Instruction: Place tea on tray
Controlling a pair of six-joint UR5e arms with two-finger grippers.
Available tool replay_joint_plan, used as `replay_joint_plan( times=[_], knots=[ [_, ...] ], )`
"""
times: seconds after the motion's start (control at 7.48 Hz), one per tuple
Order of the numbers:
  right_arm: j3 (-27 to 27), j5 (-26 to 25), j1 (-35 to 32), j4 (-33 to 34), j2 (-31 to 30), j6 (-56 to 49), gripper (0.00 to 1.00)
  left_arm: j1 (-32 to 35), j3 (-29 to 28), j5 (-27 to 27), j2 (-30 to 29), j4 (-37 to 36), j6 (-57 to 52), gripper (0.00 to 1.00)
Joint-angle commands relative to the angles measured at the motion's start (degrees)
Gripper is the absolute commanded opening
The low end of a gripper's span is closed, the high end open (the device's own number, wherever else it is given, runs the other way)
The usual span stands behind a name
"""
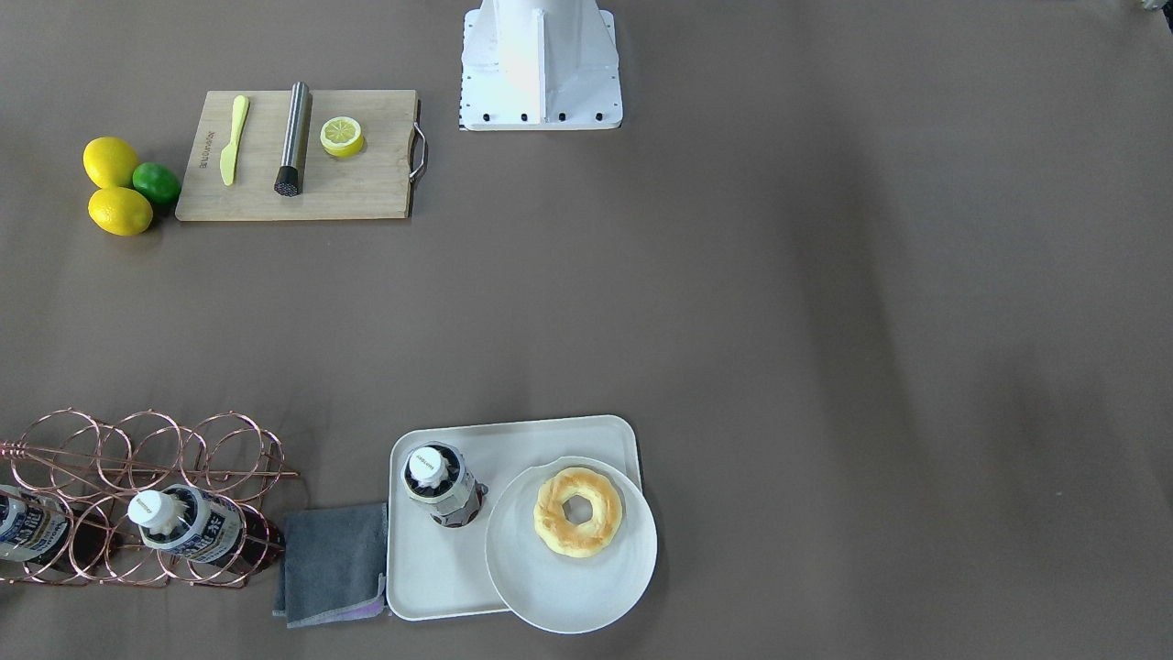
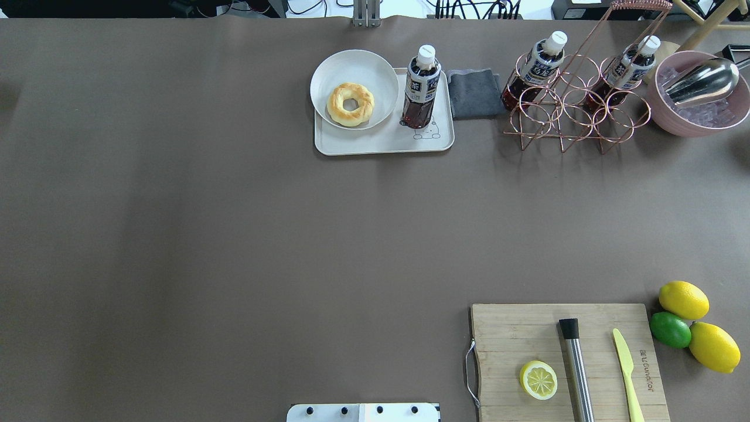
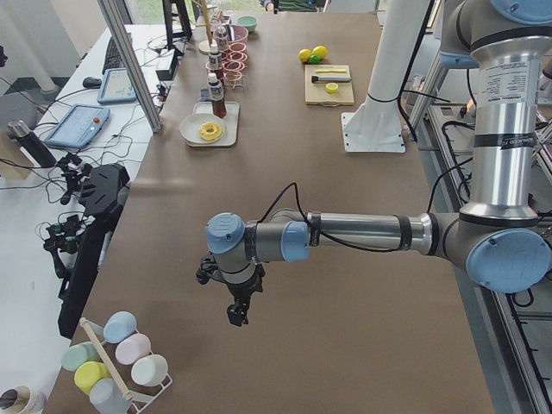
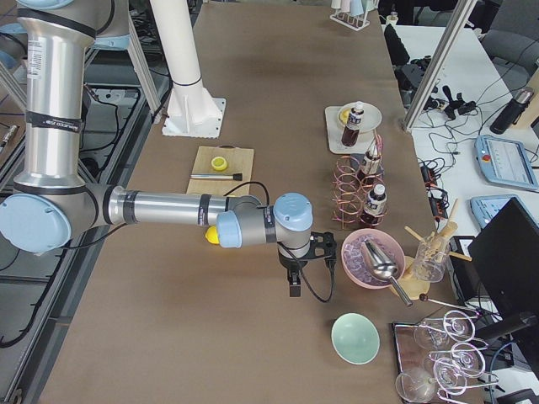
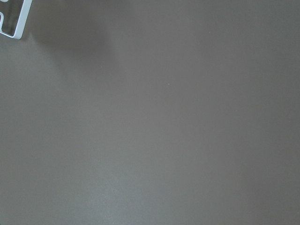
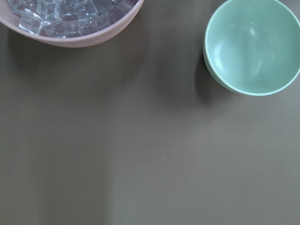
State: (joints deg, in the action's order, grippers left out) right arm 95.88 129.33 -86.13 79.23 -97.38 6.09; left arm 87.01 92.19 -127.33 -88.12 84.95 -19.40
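A tea bottle (image 2: 420, 88) with a white cap and dark drink stands upright on the white tray (image 2: 381, 142), next to the bear drawing. It also shows in the front view (image 1: 443, 488) on the tray (image 1: 431, 568). Two alike bottles (image 2: 536, 67) (image 2: 626, 64) stand in a copper wire rack (image 2: 577, 111). My left gripper (image 3: 237, 312) hangs over bare table far from the tray. My right gripper (image 4: 294, 286) hangs near the pink bowl. Both show only in the side views, so I cannot tell whether they are open or shut.
A round plate (image 2: 328, 67) with a doughnut (image 2: 350, 104) overlaps the tray. A grey cloth (image 2: 473, 92) lies beside it. A pink bowl of ice (image 2: 697, 117), a mint bowl (image 6: 253, 47), a cutting board (image 2: 515, 328) and lemons (image 2: 683, 299) are about.
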Motion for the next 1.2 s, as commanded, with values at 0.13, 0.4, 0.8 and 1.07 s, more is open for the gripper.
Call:
replay_joint_plan(
  times=[0.13, 0.4, 0.8, 1.07],
  knots=[
    [-0.1, -0.3, 0.0, 0.0, -0.2, 0.0, 1.0, 0.0, -0.1, 0.0, 0.2, 0.0, 0.0, 0.99],
    [-0.1, 0.0, 0.0, 0.0, -0.4, 0.0, 1.0, 0.0, -0.1, 0.0, 0.9, 0.0, 0.0, 0.99],
    [0.0, 0.0, 0.0, 0.0, -0.9, 0.0, 1.0, 0.0, 0.3, 0.0, 1.7, 0.0, 0.0, 0.99],
    [0.0, 0.0, 0.0, 0.0, -1.0, 0.0, 1.0, 0.0, 0.2, 0.0, 1.7, 0.3, -0.2, 0.99]
  ],
)
